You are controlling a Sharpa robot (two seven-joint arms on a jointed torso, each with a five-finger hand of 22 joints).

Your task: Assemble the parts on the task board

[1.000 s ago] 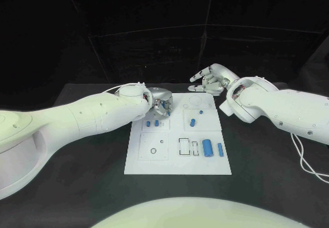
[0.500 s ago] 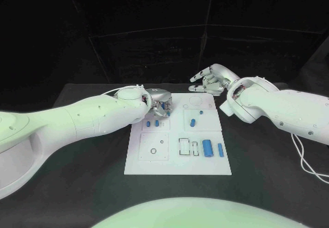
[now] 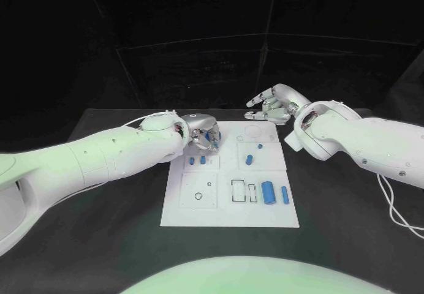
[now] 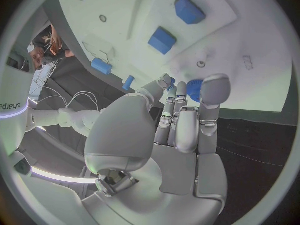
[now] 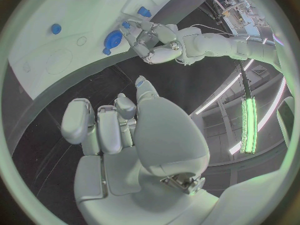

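The left hand (image 3: pixel 202 136) sits over the far left corner of the task board (image 3: pixel 199 214), its fingers (image 4: pixel 212 92) curled together around a small blue part (image 4: pixel 194 90), which they hold just above the white plate. The right hand (image 3: pixel 276 103) hovers beyond the board's far right corner, over the black counter (image 3: pixel 106 245); its fingers (image 5: pixel 78 122) are loosely spread and hold nothing. On the board, two small blue parts (image 3: pixel 196 160) stand side by side just near of the left hand. A slanted blue piece (image 3: pixel 250 159) lies right of centre with a tiny blue one (image 3: pixel 260 146) beyond it. Two longer blue cylinders (image 3: pixel 275 192) lie parallel toward the near right.
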